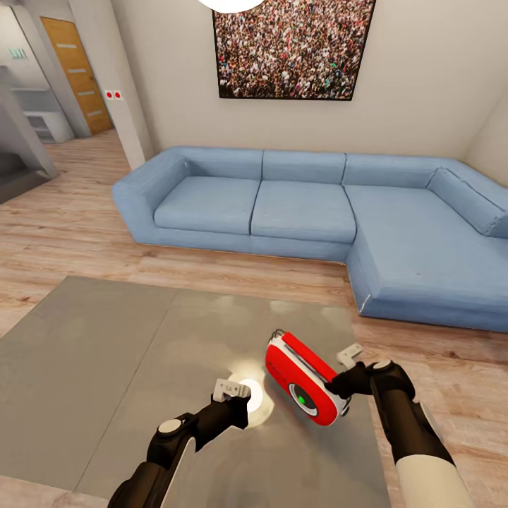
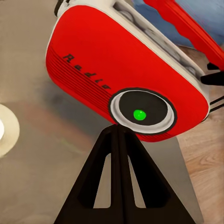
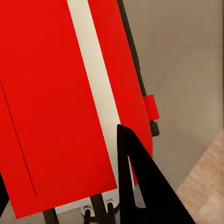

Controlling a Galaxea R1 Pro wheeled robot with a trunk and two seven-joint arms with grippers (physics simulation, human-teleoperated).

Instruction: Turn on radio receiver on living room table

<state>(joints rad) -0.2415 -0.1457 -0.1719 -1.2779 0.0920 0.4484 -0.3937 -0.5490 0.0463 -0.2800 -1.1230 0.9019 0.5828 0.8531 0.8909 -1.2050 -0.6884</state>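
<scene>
The red radio receiver [image 1: 303,377] with its white edge band is tilted above the grey-beige table [image 1: 106,367], near the table's right side. My right gripper [image 1: 339,386] is shut on its right end; one black finger [image 3: 140,186] lies across the white band. The round dial with the green centre [image 2: 139,114] faces my left gripper [image 2: 119,130], which is shut, its joined tips pointing at the dial's lower rim. Whether they touch it I cannot tell. In the head view the left gripper [image 1: 247,406] sits just left of the radio.
A blue L-shaped sofa [image 1: 282,204] stands beyond the table on the light wood floor, with a framed crowd photo [image 1: 289,46] above it. A bright lamp reflection [image 1: 252,395] lies on the tabletop. A wooden door [image 1: 77,70] is at far left.
</scene>
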